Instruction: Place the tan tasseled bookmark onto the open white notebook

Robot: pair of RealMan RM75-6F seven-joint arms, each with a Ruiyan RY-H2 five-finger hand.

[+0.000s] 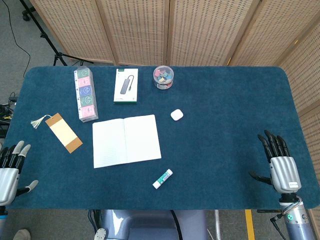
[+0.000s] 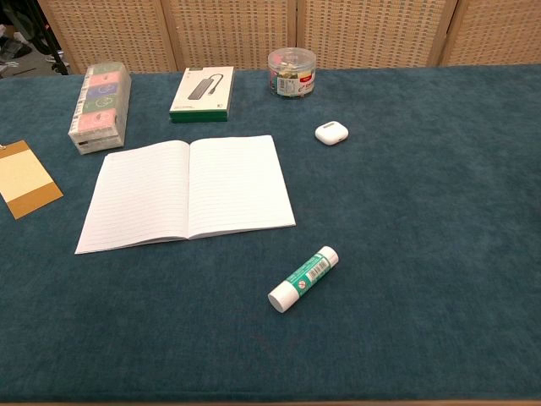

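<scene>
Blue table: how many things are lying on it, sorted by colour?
Mostly white: 4 (open white notebook, white-and-green box, small white earbud case, green-labelled white glue stick)
Tan: 1 (tan tasseled bookmark)
Multicoloured: 2 (clear clip jar, pastel tissue pack)
Total: 7

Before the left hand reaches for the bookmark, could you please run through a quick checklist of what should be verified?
1. Bookmark lies free on the table, nothing on top of it: ok.
2. Left hand is empty with its fingers apart: ok.
3. Right hand is empty and well away from the work area: ok.
4. Notebook lies open and flat, pages bare: ok.
5. Path from bookmark to notebook is unobstructed; the tissue pack sits behind it, not between: ok.
6. Tassel is free of the table edge: ok.
</scene>
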